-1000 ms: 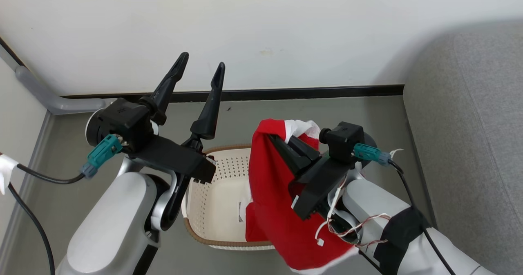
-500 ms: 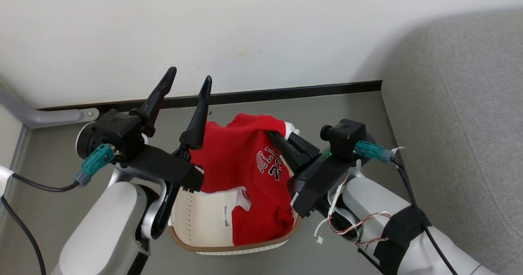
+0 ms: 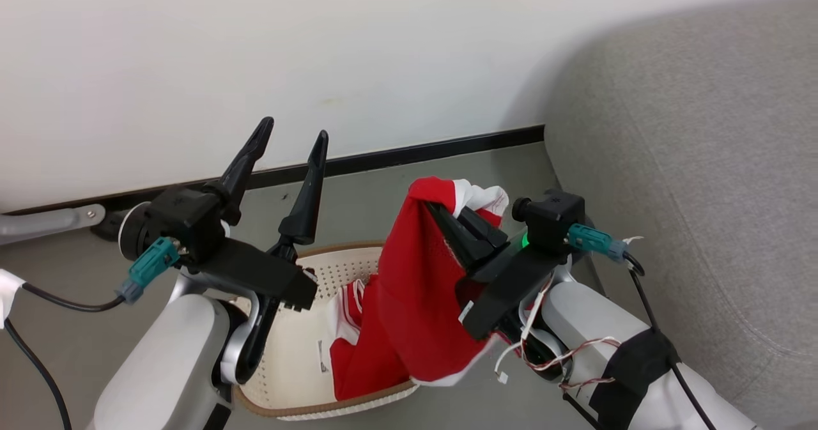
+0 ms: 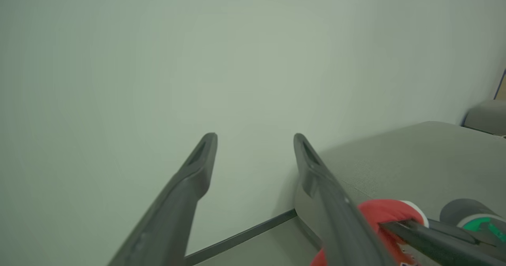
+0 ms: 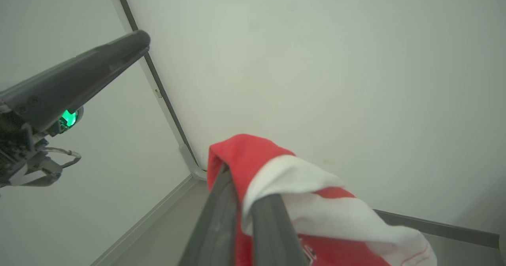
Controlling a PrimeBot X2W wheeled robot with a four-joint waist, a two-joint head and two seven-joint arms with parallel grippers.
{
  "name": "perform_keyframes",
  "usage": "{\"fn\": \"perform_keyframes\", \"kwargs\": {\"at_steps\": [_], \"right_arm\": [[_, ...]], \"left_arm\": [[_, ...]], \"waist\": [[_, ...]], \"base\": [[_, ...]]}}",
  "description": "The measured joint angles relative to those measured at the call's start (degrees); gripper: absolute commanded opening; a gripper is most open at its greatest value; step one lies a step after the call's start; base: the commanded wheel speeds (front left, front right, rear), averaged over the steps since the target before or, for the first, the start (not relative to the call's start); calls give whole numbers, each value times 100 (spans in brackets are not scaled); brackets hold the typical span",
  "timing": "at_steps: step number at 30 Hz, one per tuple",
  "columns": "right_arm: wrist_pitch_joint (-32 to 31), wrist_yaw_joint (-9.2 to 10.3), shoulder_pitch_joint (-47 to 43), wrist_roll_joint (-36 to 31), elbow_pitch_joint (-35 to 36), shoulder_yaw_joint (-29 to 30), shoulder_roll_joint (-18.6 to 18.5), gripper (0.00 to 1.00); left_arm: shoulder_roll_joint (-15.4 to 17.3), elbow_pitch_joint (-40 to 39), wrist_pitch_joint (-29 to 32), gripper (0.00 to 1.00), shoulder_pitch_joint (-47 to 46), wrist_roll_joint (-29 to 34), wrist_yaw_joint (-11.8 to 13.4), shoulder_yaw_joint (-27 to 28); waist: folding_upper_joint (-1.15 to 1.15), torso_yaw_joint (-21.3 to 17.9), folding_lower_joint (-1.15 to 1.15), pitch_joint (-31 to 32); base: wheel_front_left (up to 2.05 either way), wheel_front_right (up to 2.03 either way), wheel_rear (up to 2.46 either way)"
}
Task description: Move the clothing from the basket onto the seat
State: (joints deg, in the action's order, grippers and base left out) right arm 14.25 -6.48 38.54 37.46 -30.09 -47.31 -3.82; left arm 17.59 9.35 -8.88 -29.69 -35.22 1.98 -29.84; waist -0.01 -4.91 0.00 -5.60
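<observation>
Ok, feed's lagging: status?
Right gripper shut on red white-trimmed garment, held above cream perforated basket. Left gripper open, empty. Nothing seen blocking grey fabric seat.

The grey floor point(image 3: 396, 184) ends at a black skirting strip point(image 3: 409, 153) under the white wall point(image 3: 383, 53). A cream basket point(image 3: 348, 265) stands mid-floor. The grey seat point(image 3: 690, 181) fills the right edge, apart from the basket. A grey pipe point(image 3: 45, 220) lies along the far left edge.

The clothing point(image 3: 415, 289) is soft cloth, the basket point(image 3: 345, 269) perforated matt plastic, the seat point(image 3: 703, 161) coarse fabric.
</observation>
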Motion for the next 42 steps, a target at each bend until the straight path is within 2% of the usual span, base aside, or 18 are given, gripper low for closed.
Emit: {"fn": "perform_keyframes", "kwargs": {"at_steps": [15,42], "right_arm": [[1,144,-272,-196,460,215,-119,0],[2,253,-436,-527,1133,443,-194,0]], "left_arm": [[-1,-33,-87,100,229,-1,52,-14],[131,-261,-87,100,338,7,60,0]], "waist": [[0,-611,0,80],[1,-1623,0,-138]], "base": [[0,0,0],[0,0,0]]}}
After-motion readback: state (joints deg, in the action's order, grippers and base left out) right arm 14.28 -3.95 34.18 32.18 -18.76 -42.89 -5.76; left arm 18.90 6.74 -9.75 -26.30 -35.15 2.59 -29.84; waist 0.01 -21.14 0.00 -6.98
